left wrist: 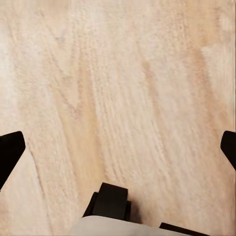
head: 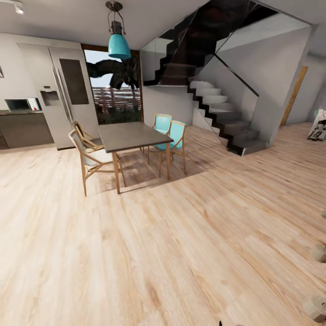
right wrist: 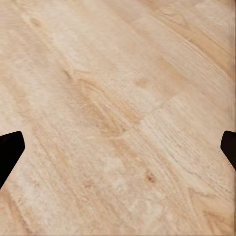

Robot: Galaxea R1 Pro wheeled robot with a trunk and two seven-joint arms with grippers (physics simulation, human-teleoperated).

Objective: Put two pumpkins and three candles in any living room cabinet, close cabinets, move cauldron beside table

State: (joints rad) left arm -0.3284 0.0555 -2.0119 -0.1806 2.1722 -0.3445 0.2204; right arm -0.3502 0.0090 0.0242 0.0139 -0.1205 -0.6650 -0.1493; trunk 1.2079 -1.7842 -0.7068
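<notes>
Through the left wrist camera I look straight down at pale wood floor. The left claw has its two black fingertips far out at opposite edges of the picture, so it is spread wide with nothing between them but planks. A dark rounded part of the robot, with a grey panel under it, shows at the near edge.

The right claw is the same: dark tips at either edge, spread wide, bare floor under the gap and a knot in the grain beneath it.

From the head camera, the floor runs out ahead of both claws. Low at the right edge, nearest to me, sit two small tan-olive stubby shapes on the planks, one candle closer and another candle just beyond it; both are cut by the frame, so I read them loosely.

Further ahead and to the left stands a grey-topped dining table with two pale wooden chairs and two turquoise chairs. A turquoise pendant lamp hangs above it. Beyond are a tall steel fridge, a microwave on a dark counter, a window, and a dark staircase at the right.

I can read no writing or brand anywhere.
</notes>
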